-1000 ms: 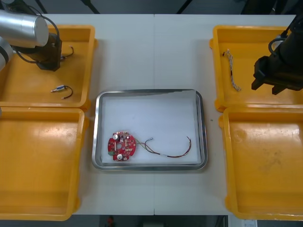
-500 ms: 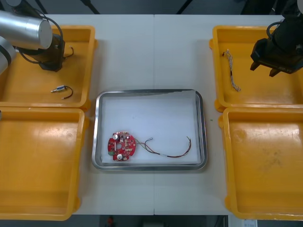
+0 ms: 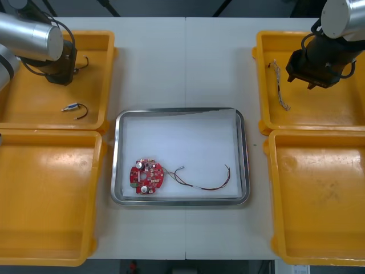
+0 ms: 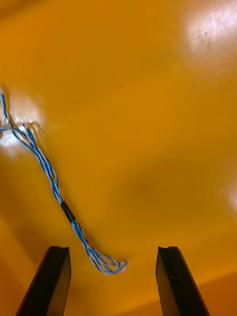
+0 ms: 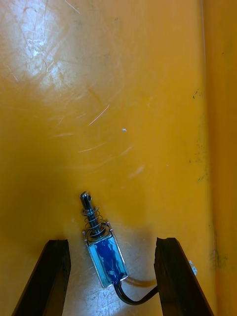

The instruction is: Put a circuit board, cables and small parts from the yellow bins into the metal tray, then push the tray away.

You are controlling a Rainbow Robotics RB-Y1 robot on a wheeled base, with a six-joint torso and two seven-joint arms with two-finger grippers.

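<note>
Hovering above the twisted cable (image 4: 47,168), the right gripper (image 4: 113,252) stands spread; the left gripper's (image 5: 112,243) 2 parted fingers (image 5: 54,276) flank a small metal part (image 5: 106,254).

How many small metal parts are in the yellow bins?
2 small metal parts in the far-left yellow bin: one loose, nearer the metal tray; one between the left gripper's open fingers. Others may be hidden.

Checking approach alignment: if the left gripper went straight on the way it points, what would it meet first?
Probably the small blue-bodied metal part with a spring, lying between the fingers of the open left gripper on the yellow plastic bin floor; depth is unclear.
</note>
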